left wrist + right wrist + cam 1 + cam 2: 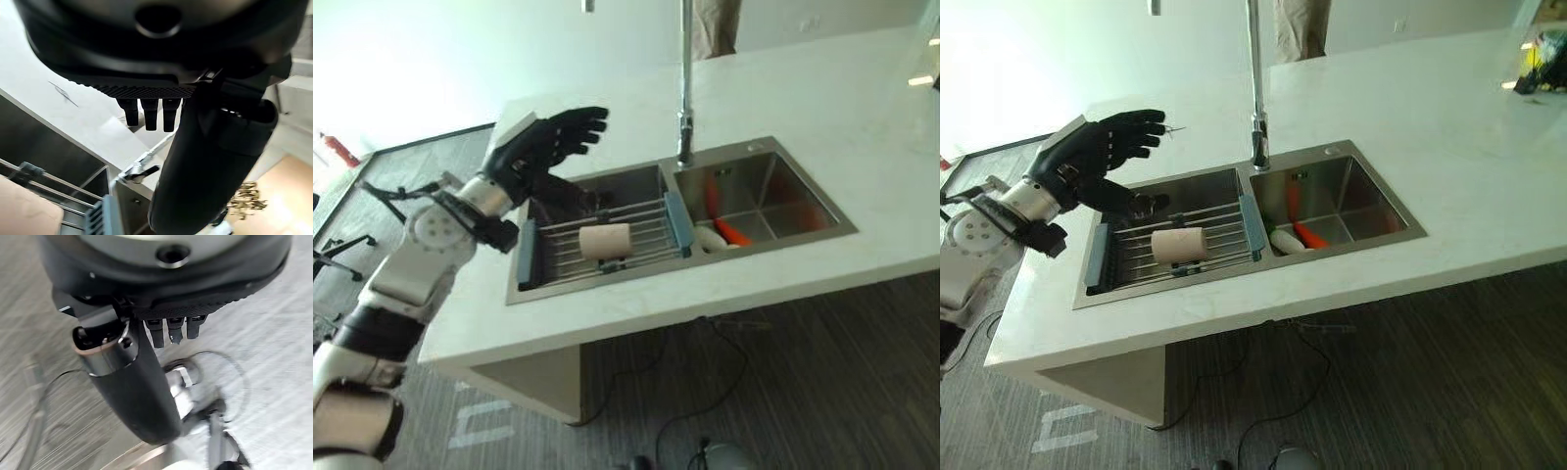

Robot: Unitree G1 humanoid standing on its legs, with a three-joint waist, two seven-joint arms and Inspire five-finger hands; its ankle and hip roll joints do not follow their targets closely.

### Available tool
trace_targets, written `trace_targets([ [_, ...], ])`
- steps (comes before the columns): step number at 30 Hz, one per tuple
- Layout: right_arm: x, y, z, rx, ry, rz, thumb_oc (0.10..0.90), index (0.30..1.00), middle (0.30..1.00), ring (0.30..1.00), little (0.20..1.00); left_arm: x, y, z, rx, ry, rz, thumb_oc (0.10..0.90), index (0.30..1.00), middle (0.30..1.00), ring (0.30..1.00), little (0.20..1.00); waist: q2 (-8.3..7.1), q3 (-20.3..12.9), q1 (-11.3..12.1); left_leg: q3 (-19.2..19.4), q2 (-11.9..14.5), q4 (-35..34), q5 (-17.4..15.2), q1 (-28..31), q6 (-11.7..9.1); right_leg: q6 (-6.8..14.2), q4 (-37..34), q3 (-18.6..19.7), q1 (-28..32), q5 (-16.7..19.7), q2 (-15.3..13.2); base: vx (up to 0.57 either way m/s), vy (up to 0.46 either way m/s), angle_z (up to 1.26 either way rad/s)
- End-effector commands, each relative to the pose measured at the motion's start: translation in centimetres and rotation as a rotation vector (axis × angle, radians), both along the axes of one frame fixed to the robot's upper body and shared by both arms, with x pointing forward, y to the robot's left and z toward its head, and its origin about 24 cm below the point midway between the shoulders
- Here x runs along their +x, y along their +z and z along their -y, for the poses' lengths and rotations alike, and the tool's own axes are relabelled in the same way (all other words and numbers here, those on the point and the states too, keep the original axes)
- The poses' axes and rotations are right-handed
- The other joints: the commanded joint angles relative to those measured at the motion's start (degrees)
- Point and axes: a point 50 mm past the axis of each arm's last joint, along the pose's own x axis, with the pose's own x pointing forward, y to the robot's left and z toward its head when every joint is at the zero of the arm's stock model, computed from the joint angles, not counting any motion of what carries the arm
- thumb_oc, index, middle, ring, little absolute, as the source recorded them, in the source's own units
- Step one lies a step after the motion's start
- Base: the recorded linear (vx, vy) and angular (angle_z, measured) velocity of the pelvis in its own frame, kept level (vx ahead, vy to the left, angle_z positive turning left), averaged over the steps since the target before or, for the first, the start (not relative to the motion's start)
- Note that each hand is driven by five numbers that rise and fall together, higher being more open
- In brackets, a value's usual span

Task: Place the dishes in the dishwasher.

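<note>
Left eye view: left hand [551, 140] raised above counter [842, 117] at sink's left rear corner, fingers straight and spread, holding nothing. Double sink [759, 155] — left basin spanned by wire rack [651, 230] with pale cup [605, 241] lying on its side on rack.

Right eye view: right basin holds orange carrot [1308, 234] and white dish [1286, 241] near divider; faucet [1257, 88] behind.

Left wrist view: fingers extended, rack end below.

Right wrist view: right hand [146, 357] over grey floor [274, 333], fingers relaxed, empty.
</note>
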Motion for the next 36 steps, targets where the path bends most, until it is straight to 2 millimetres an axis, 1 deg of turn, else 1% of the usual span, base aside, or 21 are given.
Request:
trace_targets([
  [1,1.9,0.5,0.6,0.016,-0.076,0.120,0.800,0.900,0.900,0.900,0.900,-0.7,7.6,-0.5,0.034,0.021,0.249,0.800,0.900,0.900,0.900,0.900,0.02,0.9,0.7,-1.1,1.1,1.6,-4.1,0.2,-1.9,7.9,-5.7,4.9,4.6,-1.1,-4.6,0.00,-0.030,-0.09],
  [5,2.2,0.6,1.0,0.009,-0.104,0.127,0.800,0.900,0.900,0.900,0.900,0.9,6.0,1.3,0.130,-0.004,0.132,0.800,0.900,0.900,0.900,0.900,0.07,1.2,-0.7,-0.3,1.2,1.6,-4.0,0.0,-1.9,8.1,-5.7,5.8,3.9,-0.4,-4.6,-0.02,-0.015,-0.05],
  [6,2.4,0.8,1.4,0.005,-0.104,0.133,0.800,0.900,0.900,0.900,0.900,1.5,4.8,1.8,0.177,-0.003,0.065,0.800,0.900,0.900,0.900,0.900,0.38,1.6,-1.4,0.1,1.1,1.6,-4.0,-0.2,-2.0,8.2,-5.7,6.5,3.5,-0.2,-4.6,-0.05,0.024,-0.06],
  [8,2.7,0.8,1.5,0.005,-0.107,0.138,0.800,0.900,0.900,0.900,0.900,1.8,3.8,2.2,0.210,0.008,0.026,0.800,0.900,0.900,0.900,0.900,0.66,2.0,-2.0,0.5,0.9,1.6,-4.0,-0.2,-2.0,8.4,-5.7,7.1,3.2,0.0,-4.6,-0.03,0.034,-0.07],
  [11,2.8,0.9,1.5,0.003,-0.096,0.137,0.800,0.900,0.900,0.900,0.900,2.1,3.0,1.9,0.288,0.051,0.022,0.800,0.900,0.900,0.900,0.900,1.15,2.5,-2.7,0.9,0.7,1.6,-4.1,-0.2,-2.0,8.6,-5.7,7.8,2.8,0.3,-4.8,0.00,0.036,-0.18],
  [15,2.8,1.1,2.0,-0.020,-0.099,0.142,0.800,0.900,0.900,0.900,0.900,2.1,2.5,1.5,0.250,0.041,-0.022,0.800,0.900,0.900,0.900,0.900,2.04,3.3,-3.1,1.3,0.4,1.6,-4.0,-0.3,-2.0,8.8,-5.7,8.0,2.3,0.6,-5.4,-0.01,0.072,-0.08],
  [17,3.0,1.3,2.5,-0.034,-0.126,0.157,0.800,0.900,0.900,0.900,0.900,2.1,2.3,1.6,0.265,0.044,-0.015,0.800,0.900,0.900,0.900,0.900,2.52,3.7,-3.3,1.5,0.2,1.6,-4.0,-0.6,-2.0,8.8,-5.7,8.1,1.9,0.7,-5.7,-0.03,0.074,-0.03],
  [21,3.7,1.5,2.7,-0.054,-0.102,0.164,0.800,0.900,0.900,0.900,0.900,2.2,2.2,1.6,0.311,0.067,0.019,0.800,0.900,0.900,0.900,0.900,2.88,4.1,-3.5,1.6,-0.1,1.6,-3.9,-0.8,-2.0,8.9,-5.7,8.1,1.5,0.8,-6.0,-0.01,0.046,-0.04],
  [25,4.3,1.4,2.6,-0.091,-0.064,0.136,0.800,0.900,0.900,0.900,0.900,2.2,2.8,1.7,0.353,0.100,0.102,0.800,0.900,0.900,0.900,0.900,2.95,4.6,-3.5,1.7,-0.1,1.6,-3.8,-1.5,-2.0,8.9,-5.7,8.4,0.9,1.0,-6.1,-0.01,0.005,0.00],
  [30,3.9,1.3,2.6,-0.105,-0.069,0.105,0.800,0.900,0.900,0.900,0.900,1.9,4.1,1.9,0.327,0.116,0.201,0.800,0.900,0.900,0.900,0.900,2.64,5.1,-3.2,1.5,-0.1,1.6,-3.7,-1.9,-2.0,8.9,-5.7,8.4,0.5,1.2,-6.3,-0.01,0.003,0.00],
  [36,3.7,1.2,2.4,-0.107,-0.042,0.098,0.800,0.900,0.900,0.900,0.900,1.4,4.9,2.7,0.302,0.072,0.234,0.800,0.900,0.900,0.900,0.900,2.13,5.5,-2.9,1.1,0.0,1.6,-3.5,-2.1,-2.0,8.8,-5.7,7.9,0.5,1.4,-6.5,0.00,0.000,0.00],
])
